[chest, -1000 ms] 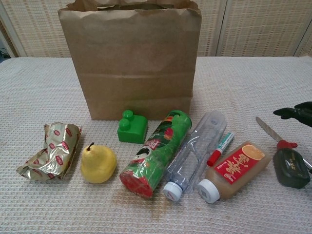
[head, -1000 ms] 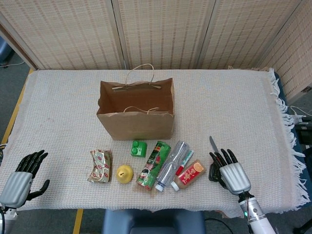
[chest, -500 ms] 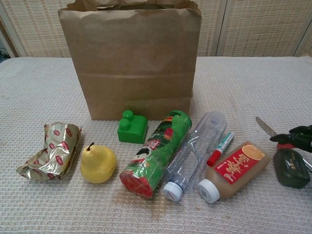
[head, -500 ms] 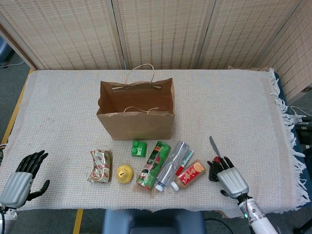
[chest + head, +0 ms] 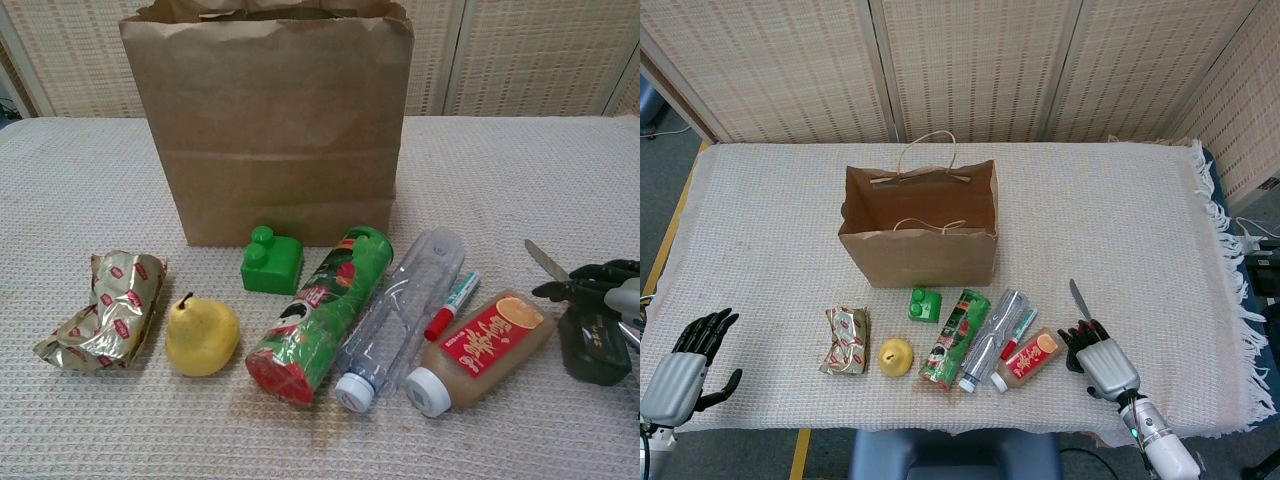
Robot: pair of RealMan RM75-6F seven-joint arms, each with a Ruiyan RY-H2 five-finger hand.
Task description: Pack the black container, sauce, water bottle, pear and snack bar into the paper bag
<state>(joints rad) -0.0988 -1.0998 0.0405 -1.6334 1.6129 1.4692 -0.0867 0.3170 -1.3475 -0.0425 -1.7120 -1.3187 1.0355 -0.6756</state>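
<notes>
Nearest the robot, a row of things lies along the front of the table. The sauce bottle lies on its side, white cap toward the robot, with a red label whose writing is too small to read. Just right of it the black container sits under the fingers of the right hand, which are open and still coming down over it. A knife blade pokes out just behind that hand.

Left of the sauce lie a red marker, the clear water bottle, a green snack tube, the yellow pear and the foil-wrapped snack bar, its print unreadable. A green block stands behind them.

The left hand hovers at the table's front left corner, fingers spread, holding nothing, well apart from everything.

Farther back the paper bag stands upright and open.
</notes>
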